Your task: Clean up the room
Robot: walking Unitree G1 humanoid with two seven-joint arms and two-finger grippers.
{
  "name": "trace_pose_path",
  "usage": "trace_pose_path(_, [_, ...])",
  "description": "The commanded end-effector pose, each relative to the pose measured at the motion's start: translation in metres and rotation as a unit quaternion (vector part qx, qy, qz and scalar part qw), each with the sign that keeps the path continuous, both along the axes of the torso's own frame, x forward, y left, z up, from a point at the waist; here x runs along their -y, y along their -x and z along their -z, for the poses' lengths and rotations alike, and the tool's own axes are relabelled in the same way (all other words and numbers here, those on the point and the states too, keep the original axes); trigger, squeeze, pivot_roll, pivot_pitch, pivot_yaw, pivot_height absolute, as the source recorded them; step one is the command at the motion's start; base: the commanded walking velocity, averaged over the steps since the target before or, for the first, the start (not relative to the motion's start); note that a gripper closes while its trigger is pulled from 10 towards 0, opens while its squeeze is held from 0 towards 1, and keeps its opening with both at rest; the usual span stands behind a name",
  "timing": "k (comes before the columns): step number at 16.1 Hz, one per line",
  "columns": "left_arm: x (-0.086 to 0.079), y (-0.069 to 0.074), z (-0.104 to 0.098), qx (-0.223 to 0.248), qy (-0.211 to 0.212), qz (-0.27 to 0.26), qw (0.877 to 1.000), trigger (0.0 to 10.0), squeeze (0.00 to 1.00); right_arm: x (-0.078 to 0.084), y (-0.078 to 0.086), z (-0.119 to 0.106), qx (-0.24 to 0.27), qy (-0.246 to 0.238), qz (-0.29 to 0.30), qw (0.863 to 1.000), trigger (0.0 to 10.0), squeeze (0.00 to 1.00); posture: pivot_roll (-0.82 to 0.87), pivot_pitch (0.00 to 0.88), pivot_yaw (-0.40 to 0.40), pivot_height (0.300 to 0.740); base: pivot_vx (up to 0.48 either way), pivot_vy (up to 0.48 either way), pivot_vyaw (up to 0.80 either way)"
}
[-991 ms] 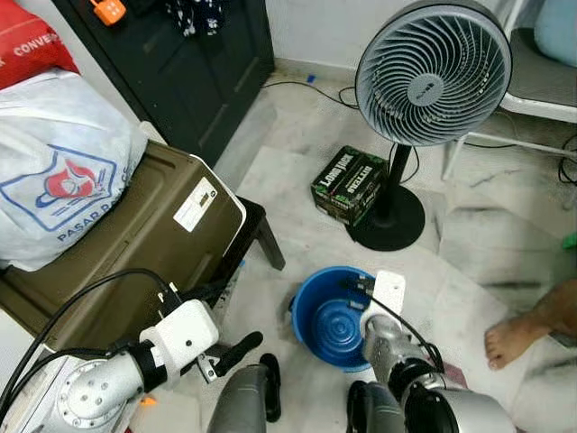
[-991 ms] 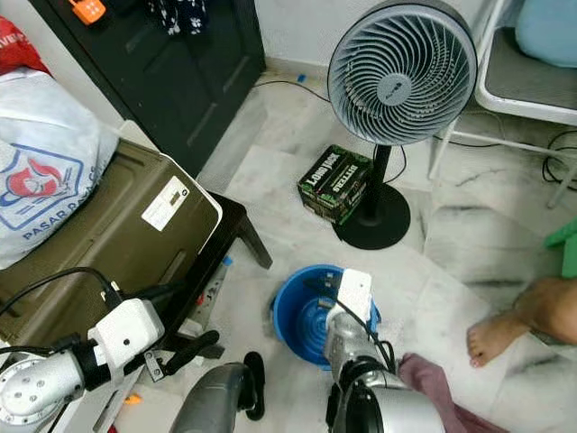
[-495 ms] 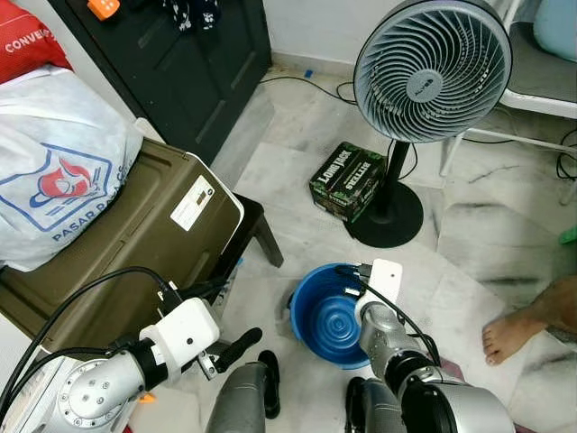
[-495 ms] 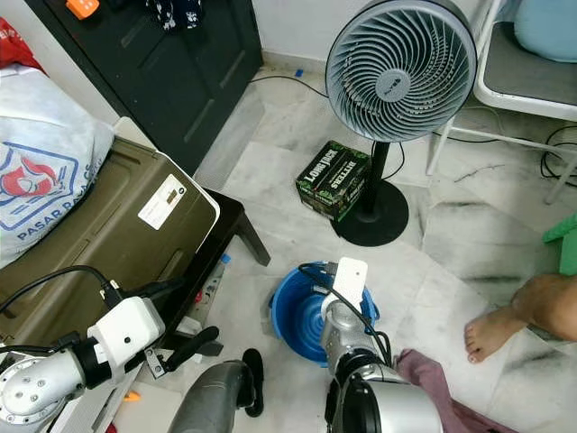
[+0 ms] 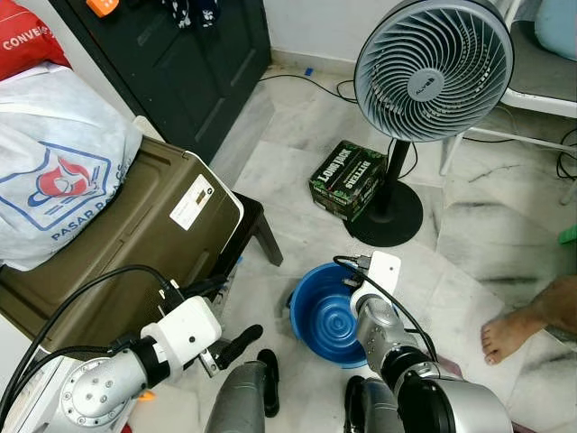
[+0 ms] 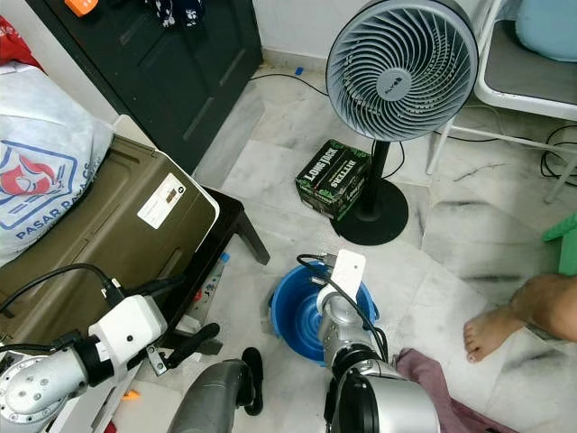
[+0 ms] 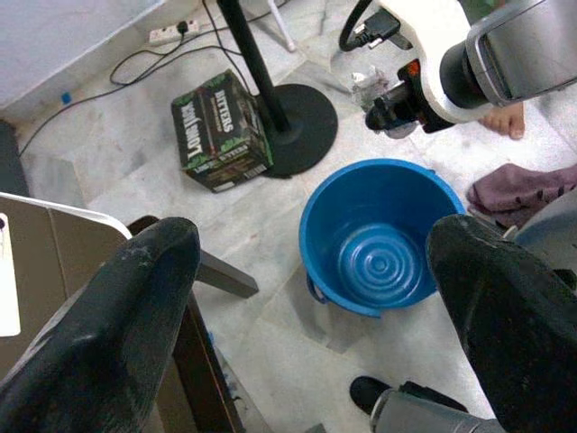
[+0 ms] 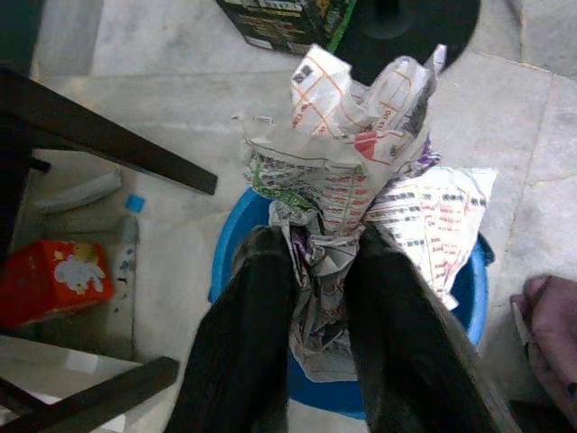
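The right gripper [image 8: 311, 298] has its two black fingers [image 8: 248, 334] pinched onto a crumpled newspaper [image 8: 352, 171], the wad bulging out beyond the fingertips and hanging directly over the blue bucket [image 5: 326, 314], whose rim curves beneath and to both sides of the fingers. Past the fingertips lie the black fan base [image 8: 424, 23] and a dark green carton [image 5: 349, 179]; off to one side of the fingers sit a red box [image 8: 50, 275] and a dark bench leg [image 8: 99, 135] on the pale marble floor [image 5: 487, 234], and on the other side a maroon cloth [image 8: 545, 334]. The left gripper [image 7: 315, 271] hangs with its fingers [image 7: 99, 334] spread wide apart, holding nothing, the bucket showing in the gap between them and the carton further ahead. The standing fan [image 5: 434, 70] rises behind the bucket. A person's bare foot [image 5: 514, 332] rests on the floor near the bucket, beyond the right arm.
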State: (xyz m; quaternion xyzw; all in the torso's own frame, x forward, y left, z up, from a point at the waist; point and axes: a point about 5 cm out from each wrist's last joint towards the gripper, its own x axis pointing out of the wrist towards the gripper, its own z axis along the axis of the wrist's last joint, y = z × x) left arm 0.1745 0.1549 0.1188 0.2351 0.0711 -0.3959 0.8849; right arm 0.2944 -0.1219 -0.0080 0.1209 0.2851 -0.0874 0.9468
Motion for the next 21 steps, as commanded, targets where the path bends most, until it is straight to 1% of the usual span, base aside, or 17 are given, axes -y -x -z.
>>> trace_pose_path(1, [0.000, 0.002, 0.003, -0.007, -0.005, 0.001, 1.000, 10.0, 0.00, -0.012, 0.004, 0.003, -0.007, -0.022, -0.008, 1.000, 10.0, 1.00, 0.28, 0.279, 0.144, 0.740, 0.000, 0.000, 0.00])
trace_pose_path(3, [0.001, 0.002, 0.002, -0.005, -0.005, 0.001, 1.000, 10.0, 0.00, -0.014, 0.002, 0.001, 0.000, -0.031, -0.010, 0.999, 10.0, 1.00, 0.28, 0.278, 0.144, 0.740, 0.000, 0.000, 0.00])
trace_pose_path(6, [0.002, 0.000, 0.002, -0.002, -0.004, 0.001, 1.000, 10.0, 0.00, -0.019, -0.003, -0.005, 0.025, -0.051, -0.019, 0.998, 10.0, 1.00, 0.28, 0.274, 0.145, 0.740, 0.000, 0.000, 0.00])
trace_pose_path(8, [0.002, -0.001, 0.002, 0.000, -0.004, 0.000, 1.000, 10.0, 0.00, -0.024, -0.007, -0.010, 0.038, -0.059, -0.033, 0.997, 10.0, 1.00, 0.28, 0.274, 0.146, 0.740, 0.000, 0.000, 0.00])
trace_pose_path(9, [0.002, -0.001, 0.002, 0.001, -0.003, -0.001, 1.000, 10.0, 0.00, -0.029, -0.010, -0.015, 0.053, -0.073, -0.046, 0.995, 10.0, 1.00, 0.28, 0.272, 0.146, 0.740, 0.000, 0.000, 0.00])
trace_pose_path(10, [0.003, -0.003, 0.002, 0.001, -0.002, -0.002, 1.000, 10.0, 0.00, -0.035, -0.014, -0.021, 0.074, -0.082, -0.077, 0.991, 10.0, 1.00, 0.27, 0.267, 0.143, 0.740, 0.000, 0.000, 0.00])
trace_pose_path(12, [0.006, -0.007, 0.003, 0.007, 0.003, -0.002, 1.000, 10.0, 0.00, -0.043, -0.015, -0.027, 0.105, -0.082, -0.133, 0.982, 10.0, 1.00, 0.24, 0.258, 0.136, 0.740, 0.000, 0.000, 0.00])
trace_pose_path(13, [0.009, -0.011, 0.004, 0.012, 0.008, -0.001, 1.000, 10.0, 0.00, -0.049, -0.012, -0.030, 0.128, -0.081, -0.184, 0.971, 10.0, 1.00, 0.22, 0.254, 0.127, 0.740, 0.000, 0.000, 0.00])
trace_pose_path(14, [0.012, -0.015, 0.005, 0.017, 0.012, -0.002, 1.000, 10.0, 0.00, -0.053, -0.007, -0.032, 0.148, -0.079, -0.223, 0.960, 10.0, 1.00, 0.20, 0.244, 0.124, 0.740, 0.000, 0.000, 0.00])
trace_pose_path(15, [0.015, -0.023, 0.006, 0.025, 0.018, -0.007, 1.000, 10.0, 0.00, -0.052, 0.001, -0.035, 0.171, -0.071, -0.258, 0.948, 10.0, 1.00, 0.17, 0.228, 0.116, 0.740, 0.000, 0.000, 0.00])
trace_pose_path(16, [0.018, -0.028, 0.007, 0.031, 0.023, -0.009, 0.999, 10.0, 0.00, -0.048, 0.008, -0.041, 0.191, -0.057, -0.276, 0.940, 10.0, 1.00, 0.15, 0.215, 0.111, 0.740, 0.000, 0.000, 0.00])
trace_pose_path(18, [0.028, -0.039, 0.008, 0.049, 0.040, -0.008, 0.998, 10.0, 0.00, -0.034, 0.024, -0.053, 0.214, -0.041, -0.297, 0.930, 10.0, 1.00, 0.09, 0.161, 0.097, 0.740, 0.000, 0.000, 0.00])
trace_pose_path(19, [0.031, -0.043, 0.008, 0.057, 0.047, -0.010, 0.997, 10.0, 0.00, -0.028, 0.036, -0.058, 0.224, -0.028, -0.321, 0.920, 10.0, 1.00, 0.07, 0.145, 0.091, 0.740, 0.000, 0.000, 0.00])
trace_pose_path(20, [0.033, -0.047, 0.009, 0.062, 0.050, -0.015, 0.997, 10.0, 0.00, -0.021, 0.045, -0.060, 0.225, -0.018, -0.324, 0.919, 10.0, 1.00, 0.06, 0.128, 0.082, 0.740, 0.000, 0.000, 0.00])
trace_pose_path(21, [0.035, -0.054, 0.010, 0.069, 0.051, -0.021, 0.996, 10.0, 0.00, -0.012, 0.051, -0.062, 0.218, -0.017, -0.314, 0.924, 10.0, 1.00, 0.04, 0.108, 0.072, 0.740, 0.000, 0.000, 0.00])
